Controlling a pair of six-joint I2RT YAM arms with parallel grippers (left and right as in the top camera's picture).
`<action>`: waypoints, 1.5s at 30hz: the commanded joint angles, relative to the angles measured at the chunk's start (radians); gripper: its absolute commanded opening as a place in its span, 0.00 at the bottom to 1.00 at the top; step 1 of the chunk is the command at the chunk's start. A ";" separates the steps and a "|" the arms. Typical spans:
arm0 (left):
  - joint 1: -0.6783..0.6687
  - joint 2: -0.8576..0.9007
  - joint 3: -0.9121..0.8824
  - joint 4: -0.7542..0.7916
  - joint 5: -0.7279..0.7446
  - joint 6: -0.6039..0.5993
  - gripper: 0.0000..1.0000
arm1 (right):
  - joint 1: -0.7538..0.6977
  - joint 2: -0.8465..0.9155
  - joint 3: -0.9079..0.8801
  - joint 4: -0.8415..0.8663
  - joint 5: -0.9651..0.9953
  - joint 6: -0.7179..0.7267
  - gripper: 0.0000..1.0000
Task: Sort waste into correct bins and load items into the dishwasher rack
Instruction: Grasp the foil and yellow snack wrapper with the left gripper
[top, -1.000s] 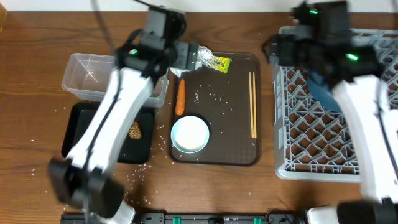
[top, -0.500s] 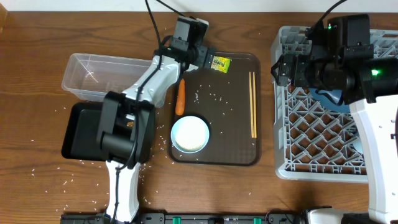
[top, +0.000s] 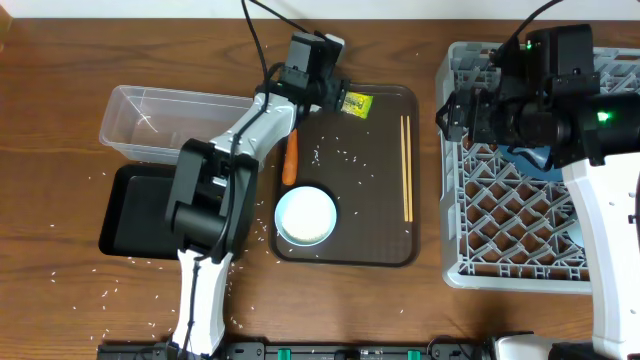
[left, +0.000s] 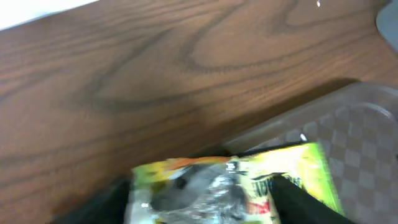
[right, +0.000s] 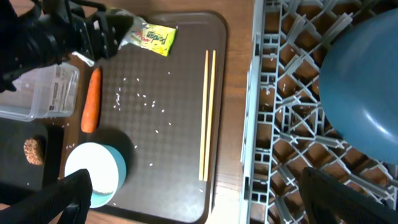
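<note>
The yellow-green snack wrapper (top: 355, 103) lies at the back edge of the brown serving tray (top: 370, 225). My left gripper (top: 335, 98) is above it. In the left wrist view the wrapper (left: 236, 186) fills the gap between the dark fingers (left: 301, 202), which are still open above it. My right gripper (top: 455, 110) hangs open over the left edge of the grey dishwasher rack (top: 500, 225). Nothing sits between its fingers (right: 62, 199). A dark blue plate (right: 364, 87) stands in the rack. On the tray lie an orange carrot (top: 291, 158), a white bowl (top: 305, 215), chopsticks (top: 407, 168) and rice grains (top: 335, 155).
A clear tub (top: 150, 120) stands left of the tray, with a black tray (top: 135, 215) in front of it. A brown food lump (right: 32, 151) lies in the black tray. My left arm reaches over both. Rice is scattered on the wooden table (top: 80, 300).
My left arm swung in and settled at the tray's back edge, and its jaws have narrowed above the wrapper. The right arm shifted slightly and now holds still, open.
</note>
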 joint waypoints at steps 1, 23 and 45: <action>-0.001 0.016 -0.005 0.013 0.010 0.016 0.42 | -0.005 -0.002 0.000 -0.008 0.002 -0.003 0.99; -0.018 0.023 -0.008 -0.042 0.014 -0.009 0.79 | -0.005 -0.002 0.000 -0.036 0.002 -0.003 0.99; -0.023 -0.008 -0.007 -0.089 0.186 -0.032 0.06 | -0.004 -0.002 0.000 -0.043 0.002 -0.003 0.99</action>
